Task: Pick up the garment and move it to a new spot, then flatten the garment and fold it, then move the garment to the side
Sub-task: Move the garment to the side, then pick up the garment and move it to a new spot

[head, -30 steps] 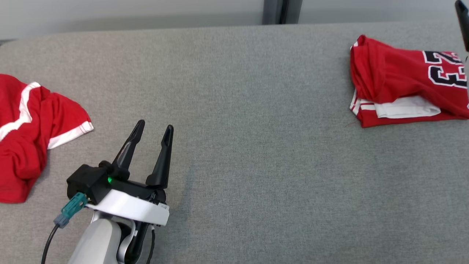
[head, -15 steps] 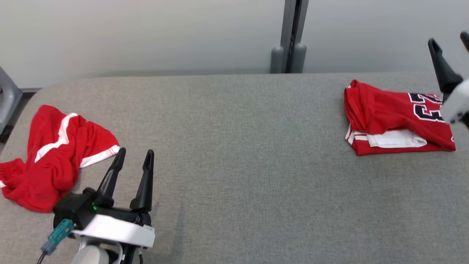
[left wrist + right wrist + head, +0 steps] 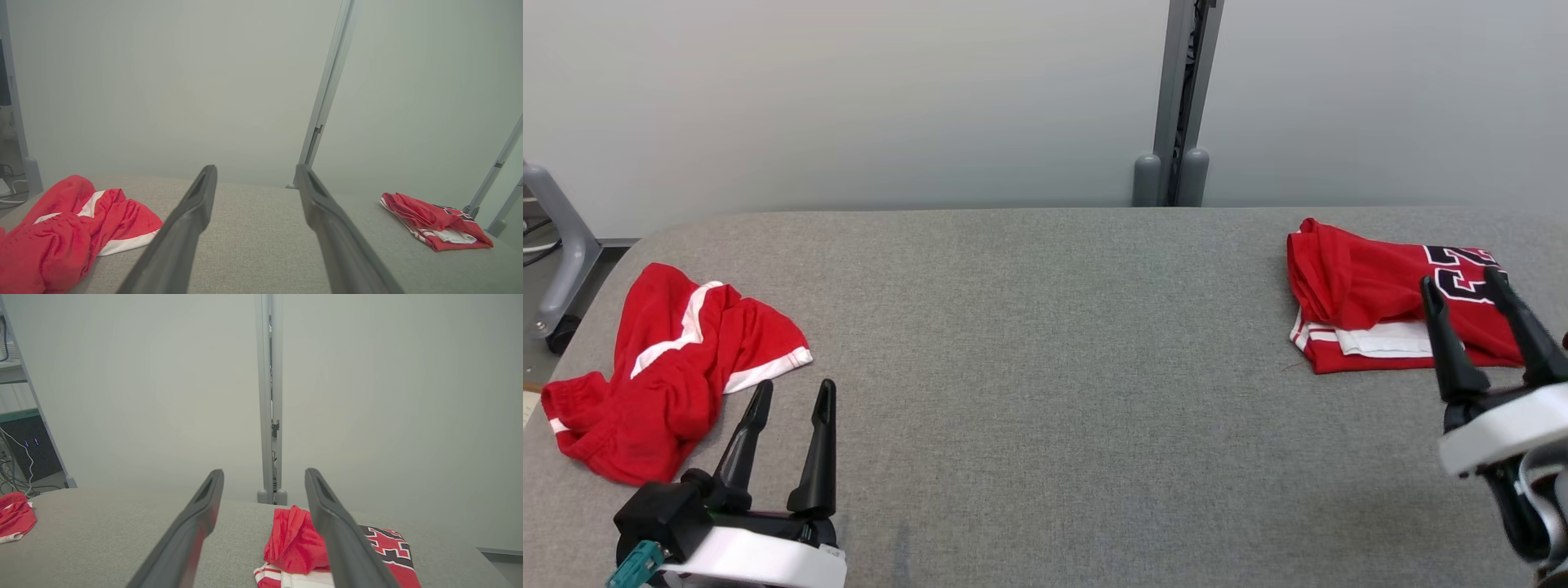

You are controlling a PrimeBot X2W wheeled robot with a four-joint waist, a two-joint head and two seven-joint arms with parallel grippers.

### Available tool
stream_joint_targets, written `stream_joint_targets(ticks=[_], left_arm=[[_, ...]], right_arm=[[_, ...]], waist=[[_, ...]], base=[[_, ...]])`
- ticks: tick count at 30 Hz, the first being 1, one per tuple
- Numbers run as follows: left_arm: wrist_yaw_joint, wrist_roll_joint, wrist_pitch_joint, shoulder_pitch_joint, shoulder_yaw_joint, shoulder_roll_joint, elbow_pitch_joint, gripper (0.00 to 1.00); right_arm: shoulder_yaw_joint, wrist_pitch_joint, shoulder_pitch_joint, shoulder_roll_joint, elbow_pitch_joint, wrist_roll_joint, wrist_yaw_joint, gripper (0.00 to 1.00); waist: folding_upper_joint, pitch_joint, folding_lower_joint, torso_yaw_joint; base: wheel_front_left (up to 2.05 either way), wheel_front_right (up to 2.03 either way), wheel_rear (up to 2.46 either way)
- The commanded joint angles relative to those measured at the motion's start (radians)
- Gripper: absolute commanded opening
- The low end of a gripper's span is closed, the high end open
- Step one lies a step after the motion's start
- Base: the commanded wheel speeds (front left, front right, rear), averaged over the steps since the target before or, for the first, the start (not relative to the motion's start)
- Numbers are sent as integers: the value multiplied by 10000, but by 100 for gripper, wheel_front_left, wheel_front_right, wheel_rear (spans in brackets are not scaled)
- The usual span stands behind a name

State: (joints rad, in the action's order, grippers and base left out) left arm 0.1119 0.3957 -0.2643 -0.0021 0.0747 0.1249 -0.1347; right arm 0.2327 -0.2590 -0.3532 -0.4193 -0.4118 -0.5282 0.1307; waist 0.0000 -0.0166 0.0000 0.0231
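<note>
Grey woven fabric covers the worktop (image 3: 1045, 367), and two red garments lie straight on it at opposite ends, not in any bin or basket.

At the robot's left, a crumpled pair of red shorts (image 3: 670, 367) with white stripes sits in a loose heap near the rounded corner. It looks like the piece waiting to be picked up, since nothing about it is flattened or folded.

At the far right lies a folded red jersey (image 3: 1372, 302), showing a black number and a white layer at its front edge. Its compact shape and its place by the edge suggest it is finished and parked out of the way, which leaves the wide middle free for spreading cloth.

The left claw (image 3: 792, 392) is released, with its jaws spread and nothing between them. It sits just beside the shorts, on their near right, fingers pointing away from the robot. The right claw (image 3: 1460, 278) is likewise released and empty. It hangs in front of the jersey, apparently above it rather than touching.

A grey post (image 3: 1180, 98) rises against the pale wall behind.
</note>
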Motion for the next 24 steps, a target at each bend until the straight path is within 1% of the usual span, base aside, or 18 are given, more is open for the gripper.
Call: stream_joint_targets(ticks=[1, 4, 6, 13, 19, 24], left_arm=[[-52, -152, -19, 140, -101, 28, 58, 100], [-55, -205, -19, 222, -204, -31, 99, 100], [-51, -271, -19, 315, -266, -91, 148, 100], [-23, -482, -19, 537, -400, -333, 263, 100], [34, -568, -19, 564, -407, -482, 245, 100], [67, -650, -19, 516, -415, -525, 207, 100]], right_arm=[[-301, -52, 589, 270, 427, 282, 5, 100], [-807, -52, 1497, 716, 1179, 811, 5, 100], [-1009, -53, 2042, 1070, 1518, 963, 5, 100], [-1673, -53, 3193, 1941, 2587, 1629, 5, 100], [-1704, -53, 3601, 2182, 2891, 1958, 5, 100], [-1650, -54, 3456, 2265, 2978, 1983, 5, 100]], waist=[[0, -21, 0, -39], [0, -41, 0, -89], [0, -46, 0, -116], [0, -39, 0, -131], [0, -56, 0, -157], [0, -58, 0, -185]], base=[[0, 0, 0], [0, 0, 0], [0, 0, 0], [0, 0, 0], [0, 0, 0], [0, 0, 0]])
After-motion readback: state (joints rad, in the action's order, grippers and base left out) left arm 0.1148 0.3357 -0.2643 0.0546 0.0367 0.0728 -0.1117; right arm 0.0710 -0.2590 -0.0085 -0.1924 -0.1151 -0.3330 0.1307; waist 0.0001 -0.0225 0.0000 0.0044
